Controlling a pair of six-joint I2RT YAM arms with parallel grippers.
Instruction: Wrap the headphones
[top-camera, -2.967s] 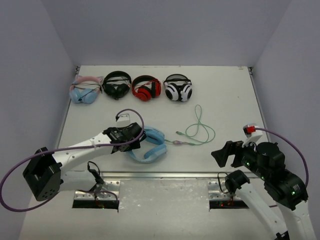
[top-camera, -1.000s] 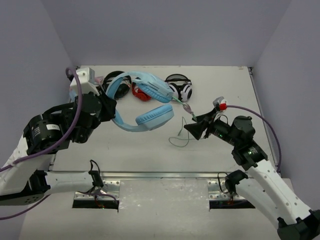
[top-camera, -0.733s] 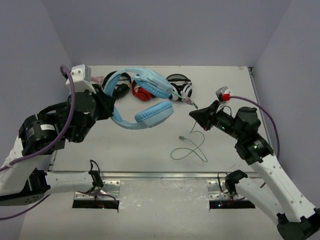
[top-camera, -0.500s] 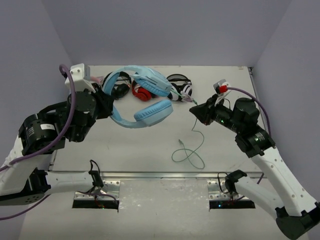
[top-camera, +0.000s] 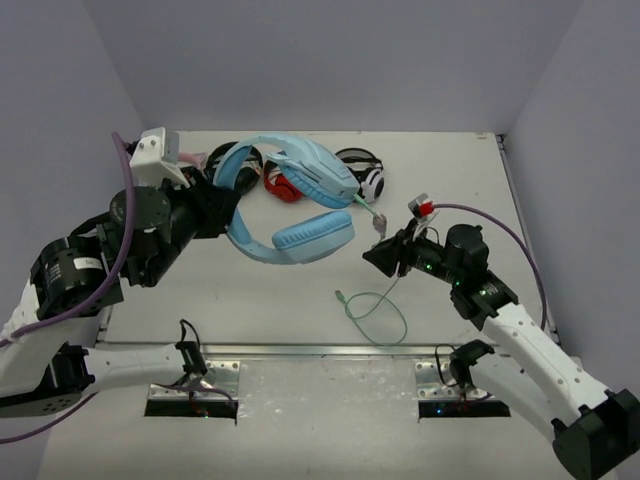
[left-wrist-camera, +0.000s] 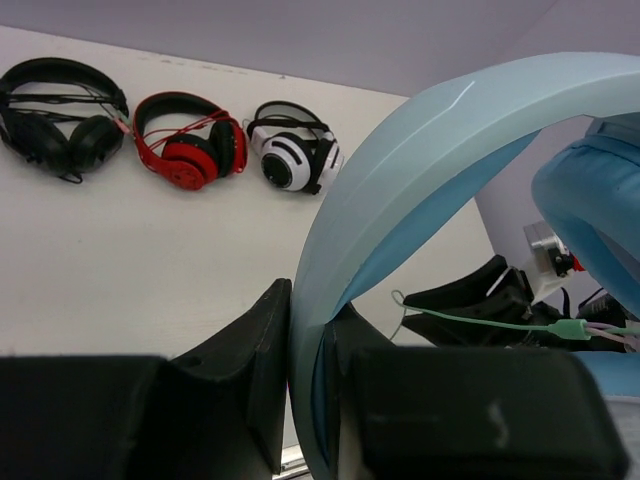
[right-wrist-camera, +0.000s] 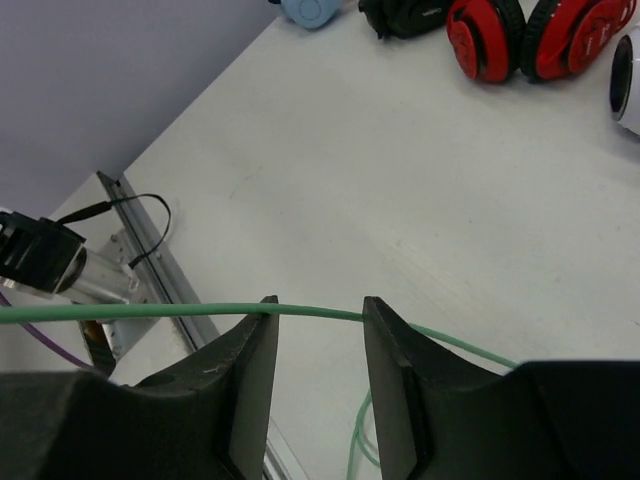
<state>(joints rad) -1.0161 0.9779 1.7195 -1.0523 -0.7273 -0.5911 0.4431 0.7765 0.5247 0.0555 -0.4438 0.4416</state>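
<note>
The light blue headphones (top-camera: 300, 165) hang in the air over the table's middle. My left gripper (top-camera: 215, 205) is shut on their headband (left-wrist-camera: 400, 170), the jaws tight on both sides of the band (left-wrist-camera: 312, 300). A thin mint-green cable (top-camera: 375, 305) drops from the ear cup (top-camera: 313, 237) to a loose loop on the table. My right gripper (top-camera: 378, 255) is open just right of the ear cup. The cable (right-wrist-camera: 130, 312) lies across its two fingertips (right-wrist-camera: 318, 305), unclamped.
Along the back edge lie black headphones (left-wrist-camera: 55, 120), a red pair (left-wrist-camera: 190, 140) and a white-and-black pair (left-wrist-camera: 293, 150); a pink-eared pair (top-camera: 195, 158) peeks out at the far left. A metal rail (top-camera: 320, 350) runs along the near edge.
The left arm has lifted the headphones off the table. In the last second the right gripper rose towards the ear cup, then came back down and left; the cable's loop shifted on the table.
</note>
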